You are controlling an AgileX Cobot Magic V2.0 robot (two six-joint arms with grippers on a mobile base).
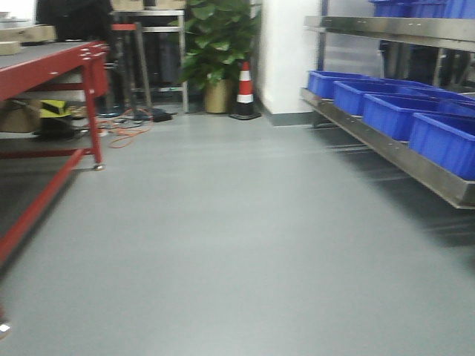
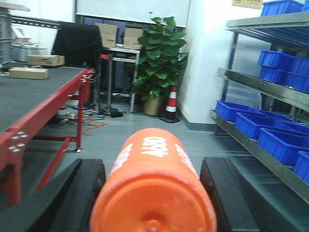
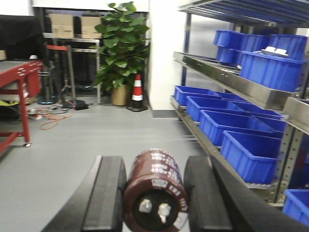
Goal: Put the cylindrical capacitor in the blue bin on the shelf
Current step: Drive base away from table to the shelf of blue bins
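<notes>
**Brown capacitor pinched in the right end effector, blue bins alongside**

Seen from the right wrist, the right end effector (image 3: 154, 162) has its two black fingers (image 3: 110, 193) pressed against the sides of the cylindrical capacitor (image 3: 154, 193). The capacitor is dark brown with pale printing along its sleeve. It lies lengthwise between the pads, and the end with two metal terminals faces the camera. It is up in the air above the grey floor (image 3: 87, 145), not in any bin.

To its right runs the shelf (image 3: 227, 79), a shiny steel rack with several tiers. Blue bins (image 3: 251, 154) sit in a row on the low tier and more stand on the tiers above. One upper bin (image 3: 270, 67) has small white pieces showing at its rim. The capacitor is near the low row but apart from it.

The left end effector (image 2: 153, 164) pinches an orange cylinder (image 2: 154, 193) printed "4680" in white, with a black finger close against each flank.

The red-framed counter (image 2: 43, 111) is on the left side of the room, with two cardboard boxes (image 2: 46, 60) on its dark top. At the far wall are a leafy potted plant (image 1: 215, 44) and a red-and-white traffic cone (image 1: 244, 90). An orange cable (image 1: 122, 130) is looped on the floor near them. The front view is blurred, and neither arm shows in it.
</notes>
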